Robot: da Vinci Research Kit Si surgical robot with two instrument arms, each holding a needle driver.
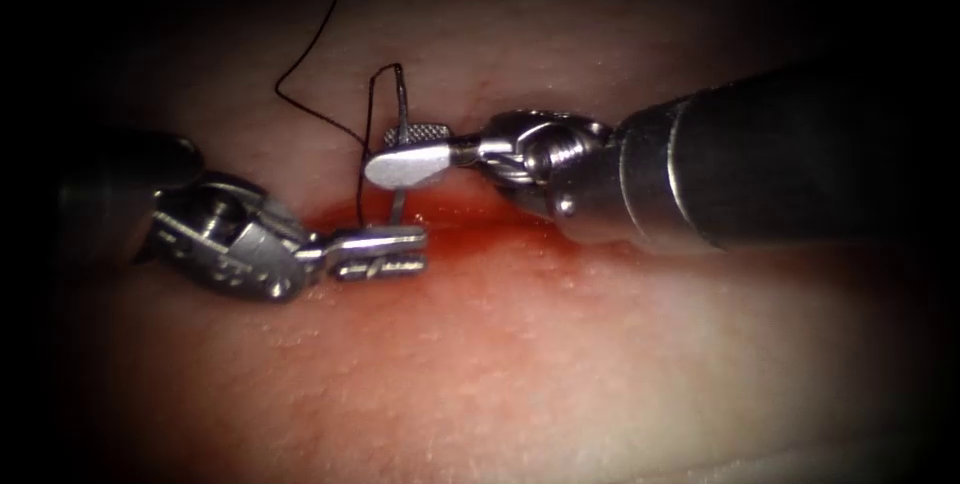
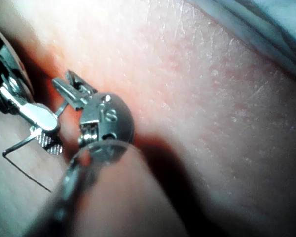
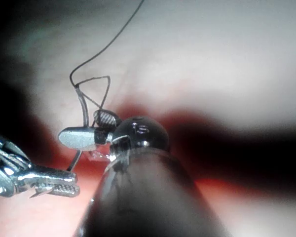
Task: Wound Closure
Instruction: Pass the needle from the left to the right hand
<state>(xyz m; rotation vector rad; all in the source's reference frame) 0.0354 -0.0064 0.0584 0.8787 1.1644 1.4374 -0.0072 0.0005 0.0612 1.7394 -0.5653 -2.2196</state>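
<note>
Two needle drivers, the left tool (image 1: 380, 252) and the right tool (image 1: 410, 156), meet over one tissue (image 1: 560, 364) bearing one cut (image 1: 470, 219), with one curved needle (image 1: 402, 109) and one thread (image 1: 318, 39) just above that cut.

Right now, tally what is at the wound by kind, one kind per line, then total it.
Tools: 2 (left tool, jaws slightly apart at the needle's lower end; right tool, jaws open around the needle mid-curve)
Needles: 1 (needle, standing up above the cut)
Threads: 1 (thread, trailing from the needle's upper end)
Tissue pieces: 1 (tissue, red fluid along its cut)
Total: 5
</note>
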